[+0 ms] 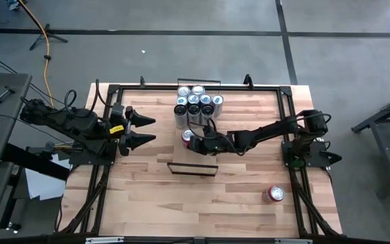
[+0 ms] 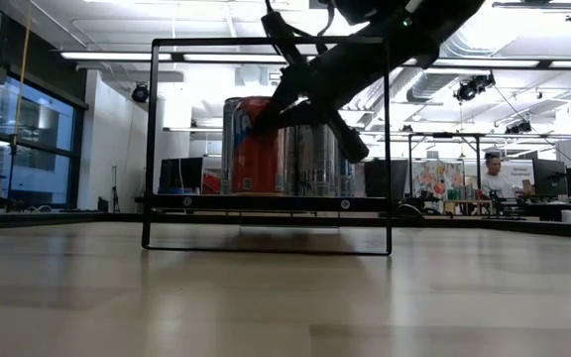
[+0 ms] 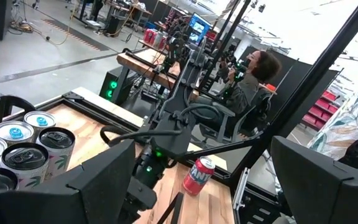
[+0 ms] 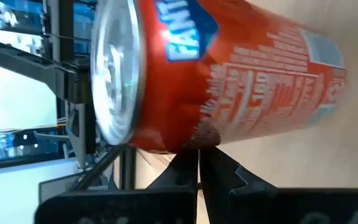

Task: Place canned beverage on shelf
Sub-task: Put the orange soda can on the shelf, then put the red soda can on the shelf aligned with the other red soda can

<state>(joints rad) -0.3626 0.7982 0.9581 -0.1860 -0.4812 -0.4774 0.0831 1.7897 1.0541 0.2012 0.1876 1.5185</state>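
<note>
butcher-block table: right gripper fingers together, touching orange can; grasp pending, can on shelf; must reopen.

Orange can upright on shelf, just behind its black front frame.

can just beside cluster of cans, on shelf

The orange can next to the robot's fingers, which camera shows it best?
The right wrist view: the orange can fills the picture, label and silver top plain, just beyond the shut right fingers. The high view shows only its small top. The low view shows its side behind the shelf frame. The left wrist view hides it.
</note>
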